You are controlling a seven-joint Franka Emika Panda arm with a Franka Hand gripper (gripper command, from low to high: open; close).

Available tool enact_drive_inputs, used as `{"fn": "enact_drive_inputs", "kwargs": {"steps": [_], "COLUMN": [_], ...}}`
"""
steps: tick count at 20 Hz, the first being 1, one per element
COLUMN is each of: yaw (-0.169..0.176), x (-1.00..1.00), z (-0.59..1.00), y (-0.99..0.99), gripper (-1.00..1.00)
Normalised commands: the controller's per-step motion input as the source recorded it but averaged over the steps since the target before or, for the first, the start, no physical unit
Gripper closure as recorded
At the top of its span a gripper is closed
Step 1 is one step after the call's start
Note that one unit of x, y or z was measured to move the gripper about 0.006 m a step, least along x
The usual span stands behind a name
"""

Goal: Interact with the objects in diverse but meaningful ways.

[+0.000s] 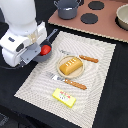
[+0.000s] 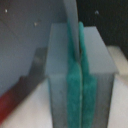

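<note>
Bread loaf (image 1: 70,65) sits on plate at placemat (image 1: 35,85) centre, long axis diagonal, we note. Pincer (image 2: 79,75) pads pressed together, gripping the grey pan's rim; tomato (image 1: 45,50) just beside it.

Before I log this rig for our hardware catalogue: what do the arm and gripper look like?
The arm is bulky, rounded and white, with a white boxy hand and dark grey underside. In the wrist view the gripper has flat grey fingers faced with teal-green pads. No cables or markings are legible.

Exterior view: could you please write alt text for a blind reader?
A white robot arm reaches over a red tomato at the edge of a striped placemat, which holds a golden bread loaf and a yellow butter block.
</note>
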Motion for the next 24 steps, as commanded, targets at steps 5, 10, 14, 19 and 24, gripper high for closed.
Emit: {"fn": "enact_drive_inputs", "kwargs": {"steps": [5,10,14,19,24], "yaw": [0.005,-0.037,-0.053,-0.035,-0.003], "x": [0.08,0.37,0.33,0.11,0.01], "z": [-0.05,0.2,0.31,0.79,0.91], "y": [-0.03,0.02,0.04,0.01,0.0], "gripper": [-1.0,-1.0,-1.0,-1.0,-1.0]}}
